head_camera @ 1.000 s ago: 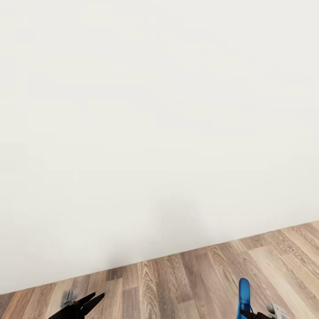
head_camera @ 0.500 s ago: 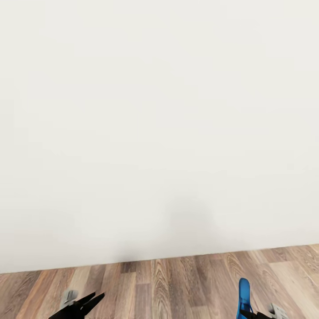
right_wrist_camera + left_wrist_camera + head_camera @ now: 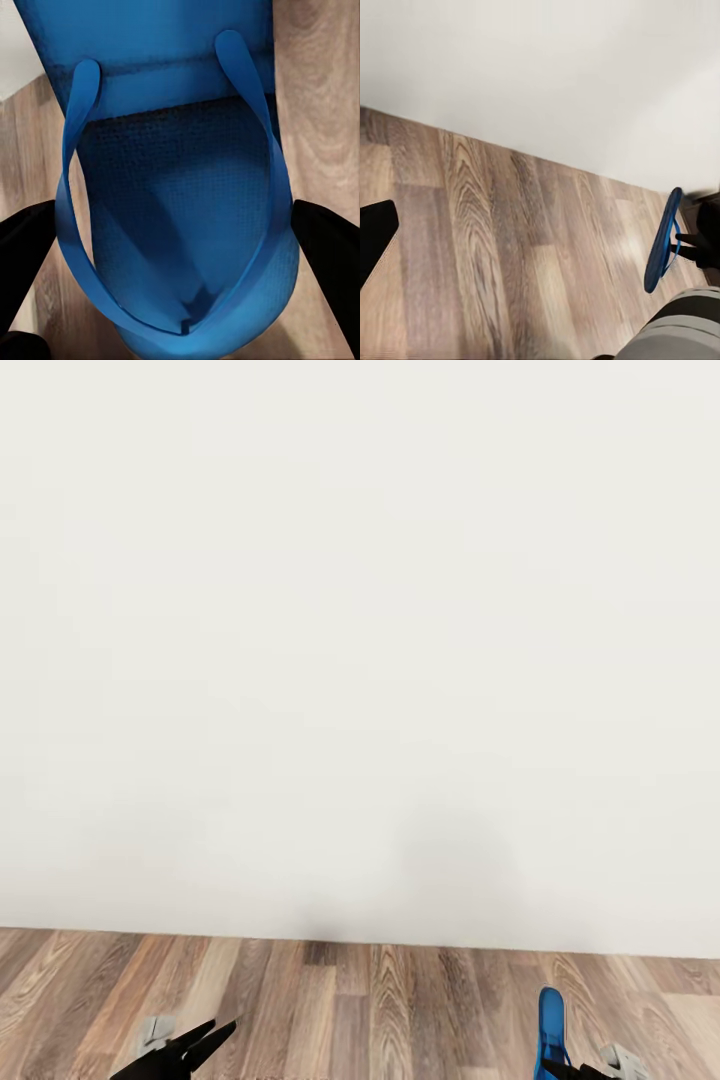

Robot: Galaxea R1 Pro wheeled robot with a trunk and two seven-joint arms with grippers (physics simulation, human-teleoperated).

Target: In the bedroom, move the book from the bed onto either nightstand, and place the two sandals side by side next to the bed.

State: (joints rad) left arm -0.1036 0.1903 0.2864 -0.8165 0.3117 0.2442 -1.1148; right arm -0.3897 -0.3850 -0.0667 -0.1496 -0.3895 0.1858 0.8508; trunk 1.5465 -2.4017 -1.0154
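One bright blue sandal [image 3: 549,1025] hangs upright above the wood floor, with my right gripper [image 3: 575,1072] shut on it. The right wrist view looks into the sandal's sole and Y-strap [image 3: 180,187], with a black finger on either side of it. From the left wrist view the same sandal [image 3: 662,244] is seen edge-on, held clear of the floor. My left gripper [image 3: 222,1027] stands open at the lower left with nothing in it. The book, the bed and the nightstand are out of view.
A plain white wall [image 3: 360,640] stands close in front of me. It meets the brown wood-plank floor [image 3: 380,1000] along a nearly level line, and a strip of floor lies between me and the wall.
The whole view has swung: the line where the wall meets the floor went from slanted to almost level. Both grippers and the held sandal keep their places in the picture.
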